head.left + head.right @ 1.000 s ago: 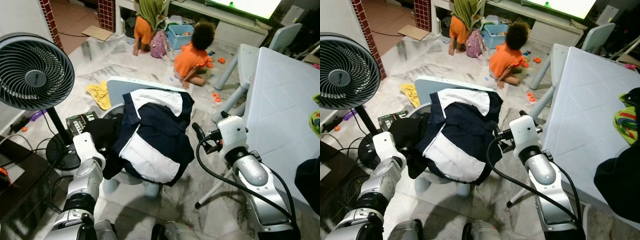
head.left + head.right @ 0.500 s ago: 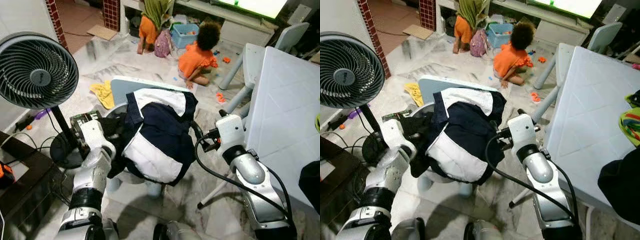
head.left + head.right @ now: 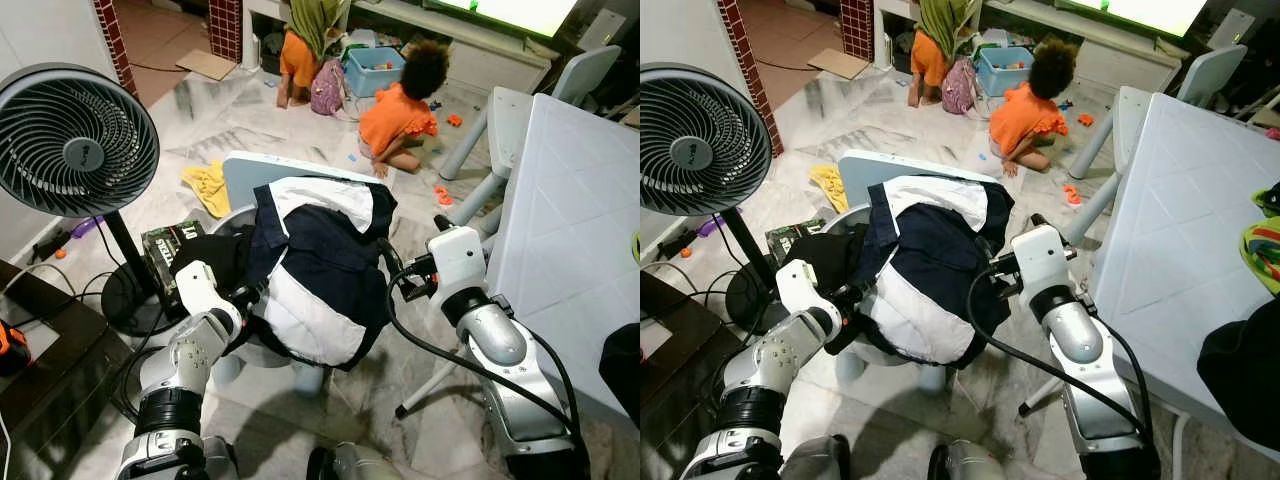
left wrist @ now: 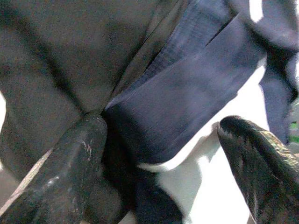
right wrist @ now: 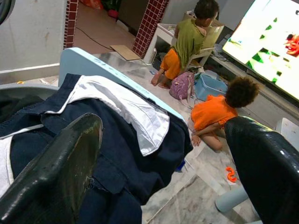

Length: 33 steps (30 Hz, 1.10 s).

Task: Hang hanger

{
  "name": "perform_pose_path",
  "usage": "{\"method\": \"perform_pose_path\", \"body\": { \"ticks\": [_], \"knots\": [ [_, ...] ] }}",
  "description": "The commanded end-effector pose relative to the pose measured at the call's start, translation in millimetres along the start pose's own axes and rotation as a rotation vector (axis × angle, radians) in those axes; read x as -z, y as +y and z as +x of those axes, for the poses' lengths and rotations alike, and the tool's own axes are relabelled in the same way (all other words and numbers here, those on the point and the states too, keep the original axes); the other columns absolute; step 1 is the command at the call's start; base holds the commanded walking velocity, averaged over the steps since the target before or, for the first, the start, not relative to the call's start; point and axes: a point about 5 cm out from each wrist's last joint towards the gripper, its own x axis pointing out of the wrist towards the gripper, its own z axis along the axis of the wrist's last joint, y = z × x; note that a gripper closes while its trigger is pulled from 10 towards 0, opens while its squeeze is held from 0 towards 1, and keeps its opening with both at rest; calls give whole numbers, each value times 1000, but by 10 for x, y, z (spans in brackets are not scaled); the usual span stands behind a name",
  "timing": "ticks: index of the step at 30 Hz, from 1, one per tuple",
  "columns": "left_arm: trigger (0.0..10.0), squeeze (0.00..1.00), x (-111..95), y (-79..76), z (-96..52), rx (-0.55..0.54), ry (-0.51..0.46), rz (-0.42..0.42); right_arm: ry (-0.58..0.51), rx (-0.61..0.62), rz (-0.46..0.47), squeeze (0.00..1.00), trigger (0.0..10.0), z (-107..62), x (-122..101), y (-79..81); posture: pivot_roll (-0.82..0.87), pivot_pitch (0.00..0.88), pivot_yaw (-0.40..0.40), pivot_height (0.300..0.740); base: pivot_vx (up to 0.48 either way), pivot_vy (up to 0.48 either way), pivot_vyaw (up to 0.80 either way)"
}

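Head stereo pair looking down, wrist views close along jaws, all sharing navy jacket [image 3: 320,262]

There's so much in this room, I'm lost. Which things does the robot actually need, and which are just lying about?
In use: navy and white garment on the chair; left gripper, open against it; right gripper, open beside it.

Lying about: fan, yellow cloth, white table.

Parted jaws — navy-white garment [image 5: 107,140] between

Only readable txt — big white chars, approx "LO", on the dark green box [image 3: 165,250] on floor by fan base; rest too small/blurred.
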Motion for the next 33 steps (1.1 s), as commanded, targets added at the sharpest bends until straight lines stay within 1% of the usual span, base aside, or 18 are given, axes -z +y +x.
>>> {"method": "perform_pose_path", "body": {
  "ticks": [1, 2, 3, 4, 5, 6, 7, 10, 15, 16, 17, 18, 23, 33],
  "knots": [
    [235, 0, 34, 38, 33, 3, 37, -42, 4, 2, -18, 0, 10000, 0, 13, -23, -68, 106, -132, 740, 0, 0, 0],
    [235, 0, 34, 38, 33, 3, 37, -42, 4, 2, -18, 0, 10000, 0, 13, -23, -68, 106, -132, 740, 0, 0, 0],
    [0, 0, 21, 46, 41, 0, 41, -66, 5, 3, -19, 0, 10000, -2, 14, -33, -68, 106, -132, 740, 0, 0, 0],
    [0, 0, 12, 46, 45, 1, 42, -91, 5, 4, -20, 0, 10000, -5, 15, -40, -72, 107, -131, 740, 0, 0, 0],
    [4314, 0, 3, 49, 52, -4, 40, -121, 6, 5, -21, 0, 10000, -7, 18, -45, -72, 107, -131, 740, 0, 0, 0],
    [7490, 0, -2, 50, 49, -7, 37, -148, 6, 6, -21, 0, 10000, -6, 20, -46, -72, 107, -131, 740, 0, 0, 0],
    [10000, 0, -5, 49, 46, -4, 34, -168, 7, 5, -22, 0, 10000, -3, 24, -37, -73, 107, -130, 740, 0, 0, 0],
    [10000, 0, -23, 54, 47, -2, 9, -167, 6, 3, -22, 0, 10000, -1, 23, -25, -73, 107, -130, 740, 0, 0, 0],
    [10000, 0, -36, 83, 77, -4, 13, -187, 4, -3, -25, 0, 10000, 0, 20, -12, -73, 107, -130, 740, 0, 0, 0],
    [2431, 0, -62, 81, 102, -1, 10, -190, 3, -4, -31, 0, 10000, 2, 16, -18, -79, 106, -137, 740, 0, 0, 0],
    [2431, 0, -62, 81, 102, -1, 10, -190, 3, -4, -31, 0, 10000, 2, 16, -18, -79, 106, -137, 740, 0, 0, 0],
    [0, 0, -76, 74, 110, 0, 7, -192, 3, -3, -33, 0, 10000, 3, 14, -25, -79, 106, -137, 740, 0, 0, 0],
    [0, 0, -97, 54, 116, -8, -2, -183, 3, 4, -38, 0, 10000, 4, 16, -42, -81, 104, -134, 740, 0, 0, 0],
    [0, 0, -149, 114, 144, -42, -27, -146, -4, 2, -40, 0, 10000, 29, 13, -33, -80, 96, -132, 740, 0, 0, 0]
  ]
}}
